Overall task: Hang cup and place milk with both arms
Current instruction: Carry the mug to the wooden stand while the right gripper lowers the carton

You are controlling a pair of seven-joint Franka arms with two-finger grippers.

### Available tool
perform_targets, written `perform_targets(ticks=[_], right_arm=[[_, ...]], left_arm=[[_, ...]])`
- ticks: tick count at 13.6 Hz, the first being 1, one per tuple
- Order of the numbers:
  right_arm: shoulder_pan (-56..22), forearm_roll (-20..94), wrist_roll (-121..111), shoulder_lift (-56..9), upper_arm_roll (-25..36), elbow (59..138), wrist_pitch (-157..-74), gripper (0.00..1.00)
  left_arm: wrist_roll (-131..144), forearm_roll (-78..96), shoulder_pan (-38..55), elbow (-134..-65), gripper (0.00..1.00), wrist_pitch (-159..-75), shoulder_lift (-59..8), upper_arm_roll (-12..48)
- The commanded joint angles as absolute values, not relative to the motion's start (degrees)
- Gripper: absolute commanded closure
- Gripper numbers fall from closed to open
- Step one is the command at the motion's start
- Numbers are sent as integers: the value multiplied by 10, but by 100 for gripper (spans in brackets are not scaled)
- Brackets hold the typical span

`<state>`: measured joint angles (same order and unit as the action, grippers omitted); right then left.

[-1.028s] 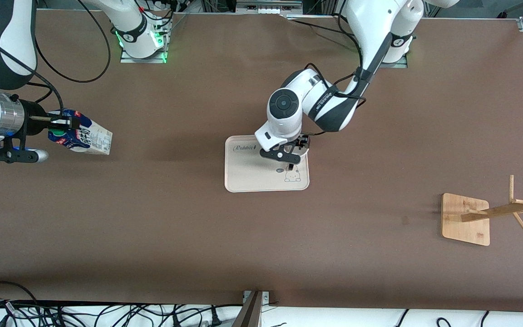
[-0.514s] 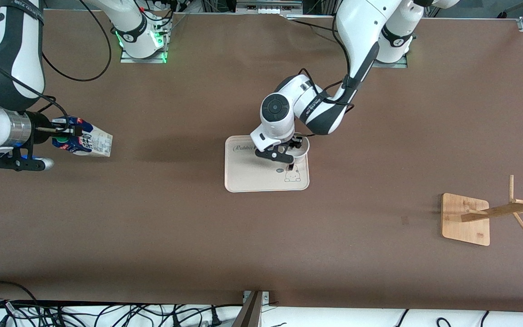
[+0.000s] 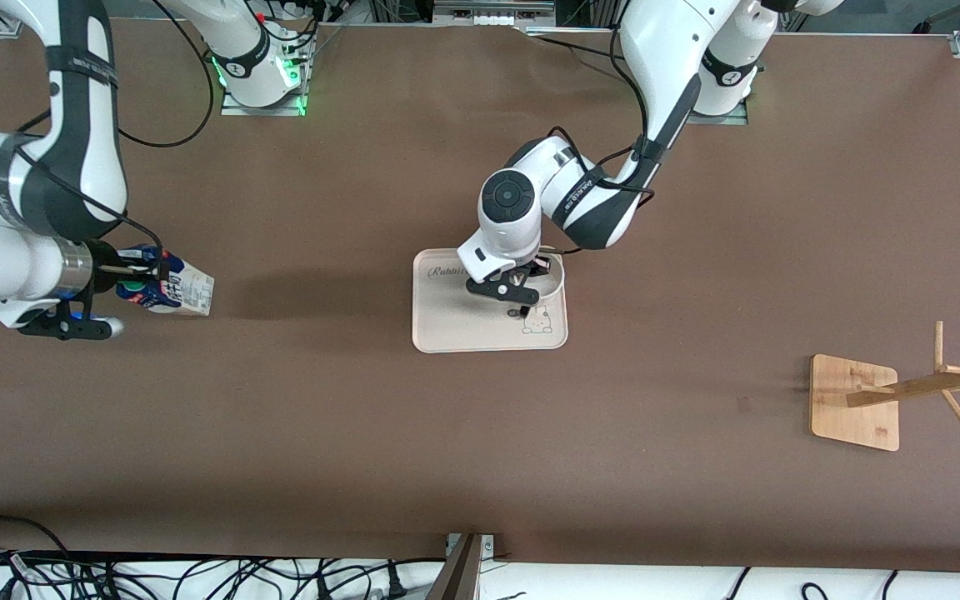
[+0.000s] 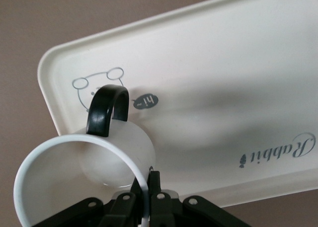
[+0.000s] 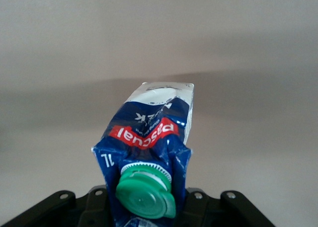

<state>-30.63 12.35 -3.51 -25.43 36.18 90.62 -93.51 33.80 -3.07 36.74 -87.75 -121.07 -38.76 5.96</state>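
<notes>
The white cup is over the cream tray. My left gripper is shut on the cup's rim, one finger inside and one outside. The cup's black loop handle points away from the fingers, and its smiley face is hidden. The cup casts a shadow on the tray. My right gripper is shut on the dark blue top of the milk carton and holds it tilted over the table at the right arm's end. The green cap sits between the fingers, on the carton.
A wooden cup rack with pegs stands on a square wooden base at the left arm's end, nearer the front camera than the tray. Brown table surrounds everything. Cables lie along the front edge.
My right gripper has carried the milk carton toward the front camera and a little toward the tray. My left gripper has shifted slightly over the tray, and the cup's rim now shows beside it.
</notes>
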Motion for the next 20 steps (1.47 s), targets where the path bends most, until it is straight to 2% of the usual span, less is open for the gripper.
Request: perform_targets(ticks=[1,5,8,12,13,14,15,20], right_arm=[[-309,127,-48,-248,351,955,-1000,67],[-309,127,-47,-248,343,974,-1029,67],[-309,127,-55,-250,342,988,-1053,67],[-305,128,-77,-270,342,989,-1079,63],[-305,132,-77,-272,342,989,-1084,49],[-302,133,-77,-272,342,987,-1083,18],[-301,133,-77,-272,342,986,-1081,0],[-302,131,-87,-259,347,970,-1064,0]], left_arm=[[360,-13,342,-873,100,-1185,-342,60],[356,1,278,-845,100,-1092,-284,57],[328,-2,192,-782,100,-993,-271,59],[284,-3,98,-754,100,-976,-235,52],[283,-3,75,-754,100,-976,-223,53],[282,-2,57,-754,100,-976,-215,52],[280,-3,41,-755,100,-974,-211,53],[172,-2,-15,-754,100,-974,-202,52]])
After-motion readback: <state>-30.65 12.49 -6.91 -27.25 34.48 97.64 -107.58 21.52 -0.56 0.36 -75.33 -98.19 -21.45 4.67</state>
